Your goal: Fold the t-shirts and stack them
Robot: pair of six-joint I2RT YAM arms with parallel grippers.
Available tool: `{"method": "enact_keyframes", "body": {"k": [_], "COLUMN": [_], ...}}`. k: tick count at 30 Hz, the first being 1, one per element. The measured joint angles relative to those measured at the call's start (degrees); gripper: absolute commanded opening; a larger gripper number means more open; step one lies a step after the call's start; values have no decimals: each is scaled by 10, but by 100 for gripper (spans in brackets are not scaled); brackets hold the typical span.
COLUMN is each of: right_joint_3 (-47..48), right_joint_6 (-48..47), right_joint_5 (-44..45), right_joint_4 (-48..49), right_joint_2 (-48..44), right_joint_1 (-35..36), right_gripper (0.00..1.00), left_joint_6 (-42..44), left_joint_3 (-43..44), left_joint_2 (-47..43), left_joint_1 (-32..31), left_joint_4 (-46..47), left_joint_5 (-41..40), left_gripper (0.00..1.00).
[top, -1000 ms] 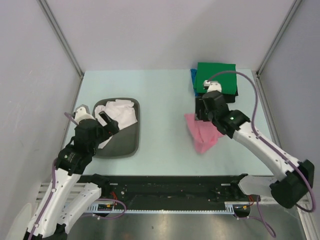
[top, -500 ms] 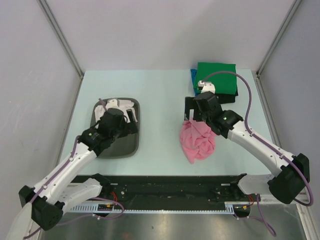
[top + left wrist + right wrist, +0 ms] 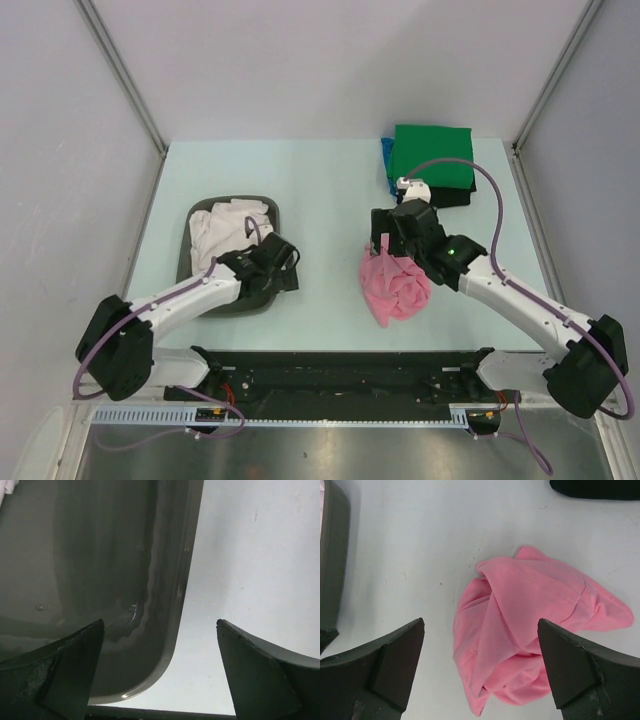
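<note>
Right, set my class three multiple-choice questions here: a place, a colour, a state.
1. Where is the white t-shirt? A in the grey tray B held in the air C on the floor
2. Which colour tops the folded stack? A blue B black C green
3. How does the pink t-shirt lie? A folded flat B crumpled in a heap C spread out smooth
Answers: 1 A, white cloth fills the tray's far end; 2 C, the green t-shirt lies uppermost; 3 B, it is bunched on the table.
</note>
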Motion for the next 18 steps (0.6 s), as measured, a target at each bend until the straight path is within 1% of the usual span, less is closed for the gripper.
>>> {"method": "enact_keyframes", "body": {"k": [1, 3, 4, 5, 7, 8, 10, 15, 18], "right_joint_3": [-2, -10, -13, -16, -22, -25, -32, -48, -54], "right_joint_6": [0, 0, 0, 0, 0, 0, 0, 2, 5], "right_joint_5": [0, 0, 0, -1, -3, -5, -9, -21, -28], "right_joint_4": [0, 3, 5, 7, 11, 13, 19, 34, 47], "right_joint_2": [-2, -14, -19, -23, -28, -30, -31, -31, -30], "right_joint_1": [0, -2, -3, -5, -8, -10, -13, -19, -21], "right_gripper": [100, 99, 100, 100, 100, 100, 100, 100, 100], "left_joint_6": [-2, -6, -9, -10, -11, -9, 10, 13, 30], "left_joint_3": [0, 0, 0, 0, 2, 5, 19, 59, 99], "left_joint_2": [14, 34, 41, 49, 69, 79, 99, 142, 180], "left_joint_1": [0, 0, 0, 0, 0, 0, -1, -1, 10], "left_joint_4": [2, 6, 9, 11, 14, 14, 13, -5, -18], "left_joint_5": [-3, -3, -3, -3, -1, 0, 0, -8, -10], "left_gripper": [94, 76, 65, 36, 15, 0, 0, 0, 0]}}
